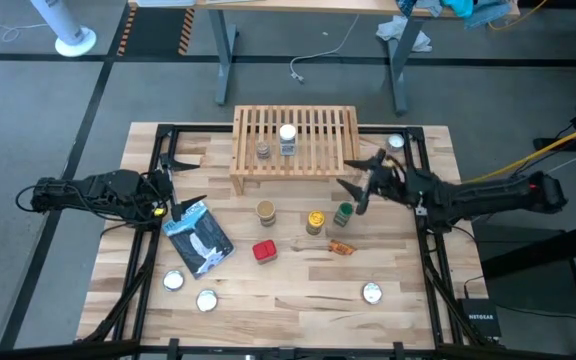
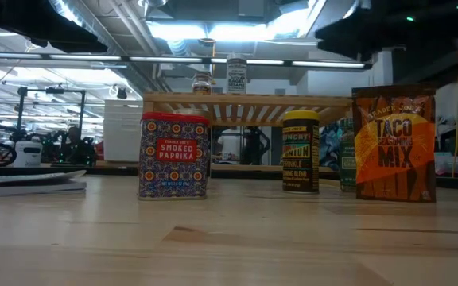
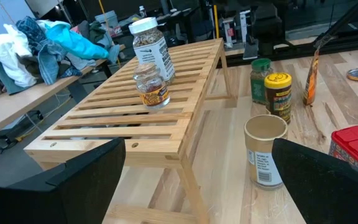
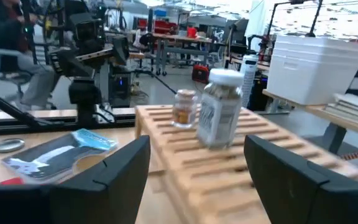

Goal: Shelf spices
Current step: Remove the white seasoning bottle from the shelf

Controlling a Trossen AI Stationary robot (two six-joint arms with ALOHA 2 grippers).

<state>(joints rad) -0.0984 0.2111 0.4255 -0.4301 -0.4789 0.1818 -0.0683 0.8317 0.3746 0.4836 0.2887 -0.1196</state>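
Note:
The light-wood shelf [image 1: 295,148] stands at the table's far middle. A white-lidded jar [image 1: 287,137] and a small clear jar [image 1: 264,151] stand upright on its slats [image 3: 135,106]. In front of it on the table stand the tan-lidded jar [image 1: 266,211], the yellow-lidded jar [image 1: 315,221], the green-lidded jar [image 1: 343,213], the red tin [image 1: 264,250] and the orange packet [image 1: 341,247]. My right gripper [image 1: 356,172] is open by the shelf's right end, just beyond the green-lidded jar, and holds nothing. My left gripper [image 1: 183,183] is open left of the shelf and holds nothing.
A blue-and-white book [image 1: 199,237] lies flat just near of my left gripper. Flat silver discs lie near the front edge [image 1: 173,281], [image 1: 206,299], [image 1: 372,293], and one by the far right corner [image 1: 396,142]. Bare wood shows across the table's near middle.

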